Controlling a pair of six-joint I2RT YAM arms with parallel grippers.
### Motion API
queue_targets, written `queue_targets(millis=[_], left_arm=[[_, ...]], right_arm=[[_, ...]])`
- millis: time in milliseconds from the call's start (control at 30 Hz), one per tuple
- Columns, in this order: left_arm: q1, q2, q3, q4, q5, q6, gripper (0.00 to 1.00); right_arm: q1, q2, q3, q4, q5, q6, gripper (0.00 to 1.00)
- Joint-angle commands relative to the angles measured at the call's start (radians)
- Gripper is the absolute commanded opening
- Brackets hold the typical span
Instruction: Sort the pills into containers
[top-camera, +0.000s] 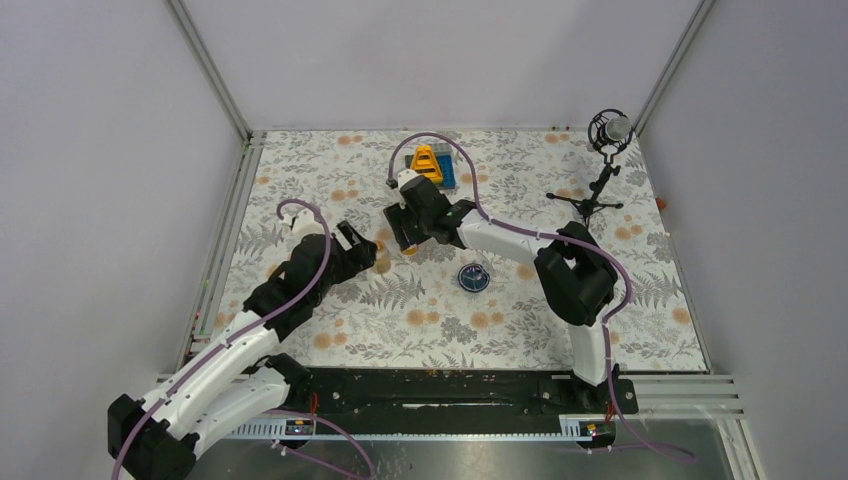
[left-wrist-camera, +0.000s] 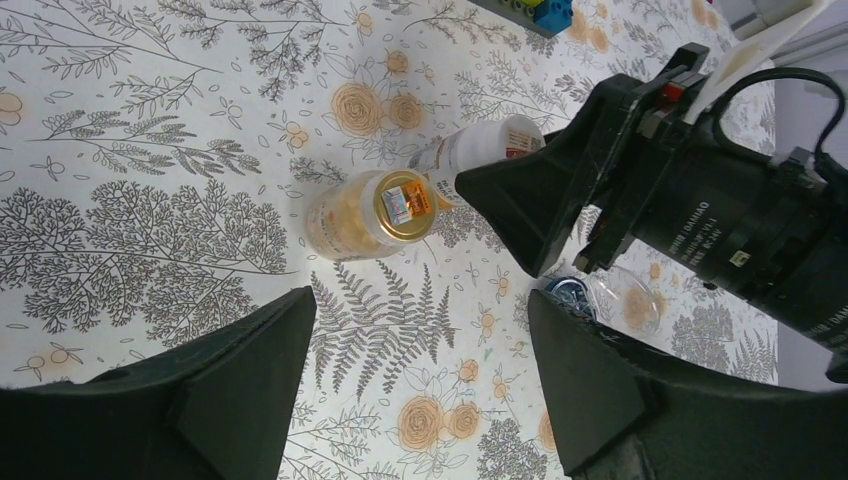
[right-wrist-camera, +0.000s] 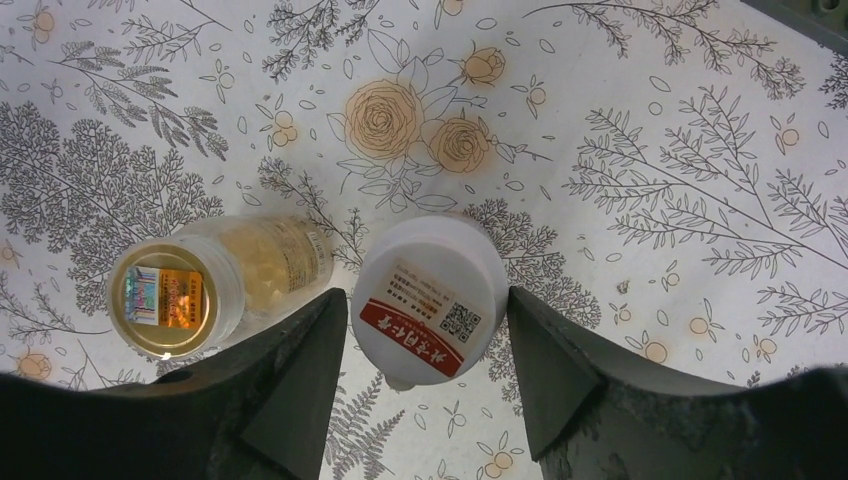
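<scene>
The white bottle with the red label (right-wrist-camera: 430, 300) stands on the flowered cloth between the fingers of my right gripper (right-wrist-camera: 428, 330). The gripper is closing on the bottle, with its fingers on both sides. The amber bottle (right-wrist-camera: 190, 285), with a gold sticker on its lid, stands just left of it. Both bottles show in the left wrist view: amber (left-wrist-camera: 370, 215), white (left-wrist-camera: 480, 150). My left gripper (left-wrist-camera: 420, 370) is open and empty, a little short of the amber bottle. The clear cup with the dark-blue bottom (top-camera: 474, 278) lies to the right. I see no loose pills.
The yellow triangular toy on its blue base (top-camera: 425, 162) stands at the back. A microphone on a small tripod (top-camera: 605, 170) is at the back right. Metal rails frame the table.
</scene>
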Motion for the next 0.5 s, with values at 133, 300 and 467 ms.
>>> queue_targets(millis=[133,300,467], left_arm=[[0.003,-0.005,-0.005,0.113,0.108,0.118,0.80],[-0.017,0.032,0.004,0.200,0.156,0.177,0.82],[-0.057,0.077,0.004,0.337,0.169,0.296,0.82]], right_arm=[[0.010,0.044,0.073,0.005,0.069,-0.002,0.52],[0.006,-0.054,0.043,-0.040,0.106,0.042,0.46],[-0.026,-0.243,0.027,-0.192,0.091,0.103,0.45]])
